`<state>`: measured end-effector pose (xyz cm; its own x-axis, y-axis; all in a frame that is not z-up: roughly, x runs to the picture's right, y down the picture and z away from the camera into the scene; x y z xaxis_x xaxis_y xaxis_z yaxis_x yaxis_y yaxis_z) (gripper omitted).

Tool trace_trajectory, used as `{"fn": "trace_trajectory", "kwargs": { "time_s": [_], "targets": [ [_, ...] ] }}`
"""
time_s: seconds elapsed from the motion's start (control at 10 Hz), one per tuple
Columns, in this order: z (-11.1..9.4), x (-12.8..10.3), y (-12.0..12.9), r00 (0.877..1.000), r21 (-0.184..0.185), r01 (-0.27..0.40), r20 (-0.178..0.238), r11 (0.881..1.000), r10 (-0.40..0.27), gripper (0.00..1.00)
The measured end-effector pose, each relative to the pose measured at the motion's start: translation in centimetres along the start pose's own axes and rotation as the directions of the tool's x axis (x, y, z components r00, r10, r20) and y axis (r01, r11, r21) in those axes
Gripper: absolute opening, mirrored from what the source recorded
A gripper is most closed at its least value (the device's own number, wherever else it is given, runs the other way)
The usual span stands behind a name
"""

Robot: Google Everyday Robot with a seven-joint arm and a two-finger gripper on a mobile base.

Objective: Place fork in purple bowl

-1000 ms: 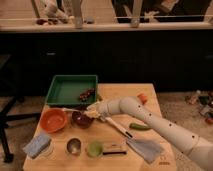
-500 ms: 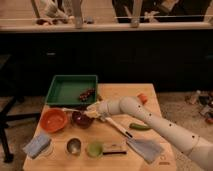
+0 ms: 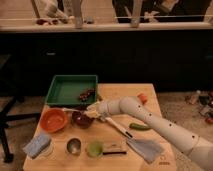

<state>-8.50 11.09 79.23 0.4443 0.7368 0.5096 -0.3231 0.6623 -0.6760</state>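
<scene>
The purple bowl stands on the wooden table, just right of the orange bowl. My arm comes in from the right, and the gripper hovers at the purple bowl's upper right rim. A thin pale sliver juts left from the gripper across the back of the bowl. It may be the fork, but I cannot make out its shape or how it is held.
A green tray with a dark item sits behind the bowls. A long white-handled utensil lies under my arm. Also on the table: a green vegetable, a steel cup, a green cup, a blue sponge and a grey cloth.
</scene>
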Motion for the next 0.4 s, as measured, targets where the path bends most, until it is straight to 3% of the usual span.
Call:
{"fn": "trace_trajectory", "kwargs": {
  "time_s": [0.4],
  "targets": [
    [0.0,0.0,0.0,1.0,0.0,0.0,0.0,1.0,0.0,0.4]
  ]
}}
